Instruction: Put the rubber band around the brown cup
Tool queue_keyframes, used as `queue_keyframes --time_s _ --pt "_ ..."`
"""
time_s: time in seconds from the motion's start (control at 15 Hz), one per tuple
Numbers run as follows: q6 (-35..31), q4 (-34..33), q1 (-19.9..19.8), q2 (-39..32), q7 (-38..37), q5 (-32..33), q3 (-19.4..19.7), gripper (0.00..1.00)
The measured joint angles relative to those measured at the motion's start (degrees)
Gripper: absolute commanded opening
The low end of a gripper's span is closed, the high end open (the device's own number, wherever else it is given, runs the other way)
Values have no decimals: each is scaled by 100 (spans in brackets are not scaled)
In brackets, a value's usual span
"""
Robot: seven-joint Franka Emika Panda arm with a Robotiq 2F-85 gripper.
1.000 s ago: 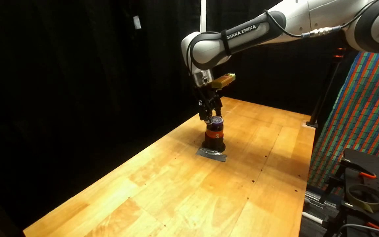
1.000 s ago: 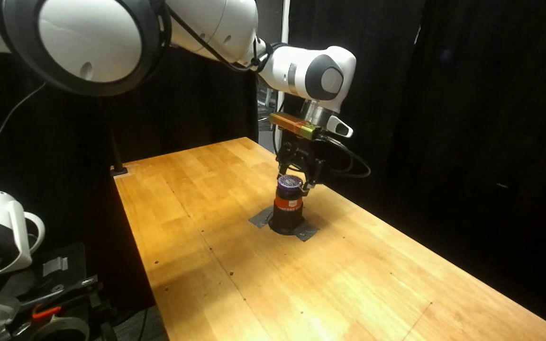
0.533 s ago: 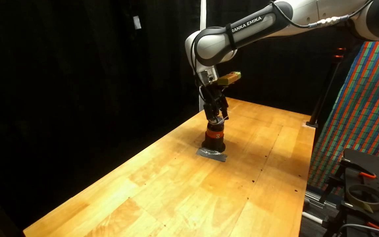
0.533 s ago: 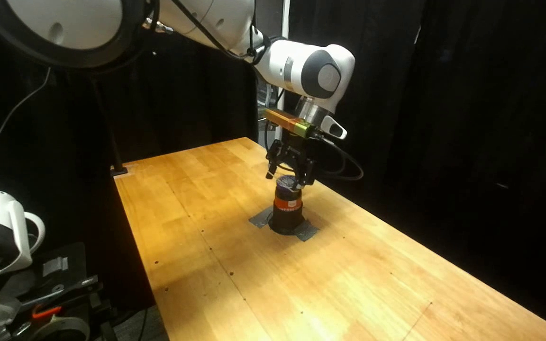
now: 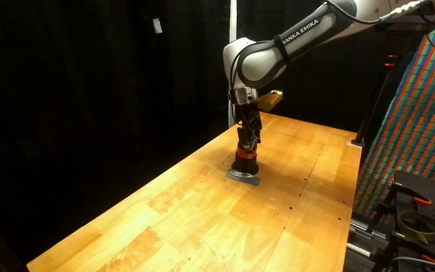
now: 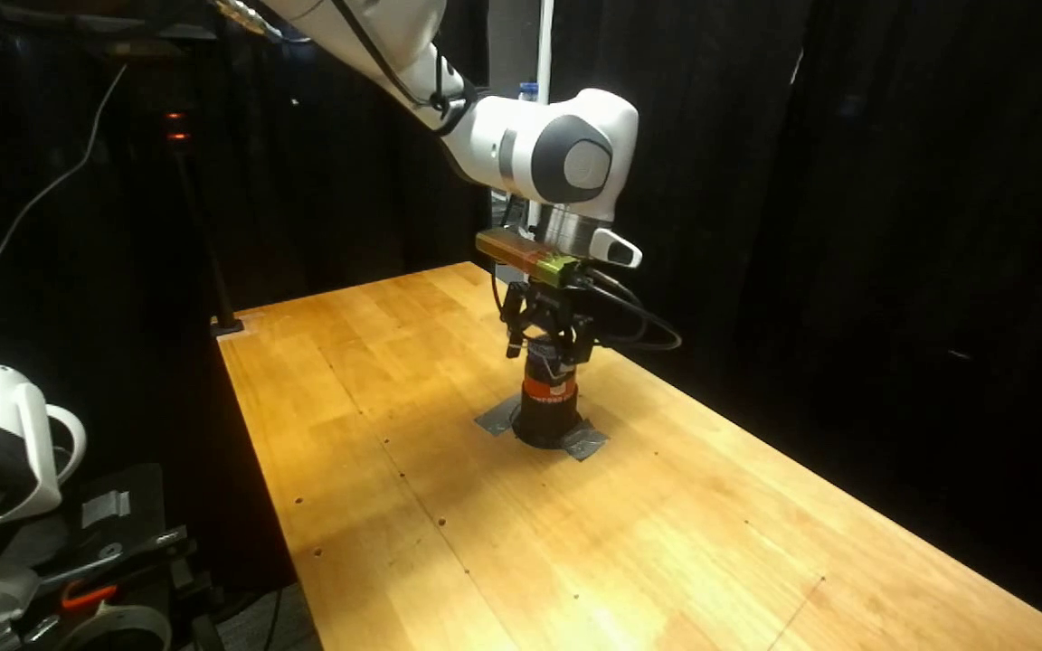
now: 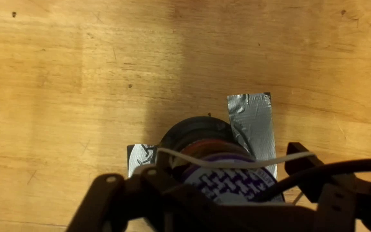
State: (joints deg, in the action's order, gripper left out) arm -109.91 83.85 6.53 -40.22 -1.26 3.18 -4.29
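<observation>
Cream rubber band spans spread pincer; tilting left or right could snag it atop brown cup.

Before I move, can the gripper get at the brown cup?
Likely yes: the gripper is open at the top of the brown cup, fingers on either side, nothing visible blocking it. The rubber band spans between them; whether its other strand clears the top is hidden.

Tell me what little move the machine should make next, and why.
Perhaps lower the gripper slightly, fingers spread: the rubber band stretches between them, one strand crossing the brown cup near its top in the wrist view. Whether it encircles the cup is unclear.
</observation>
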Motion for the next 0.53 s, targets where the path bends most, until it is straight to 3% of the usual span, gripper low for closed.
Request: queue_keyframes --time_s 0.4,0.53 --pt "-811 1289 10 902 0 148 14 11" --pt "-1153 1682 10 1152 0 148 2 8"
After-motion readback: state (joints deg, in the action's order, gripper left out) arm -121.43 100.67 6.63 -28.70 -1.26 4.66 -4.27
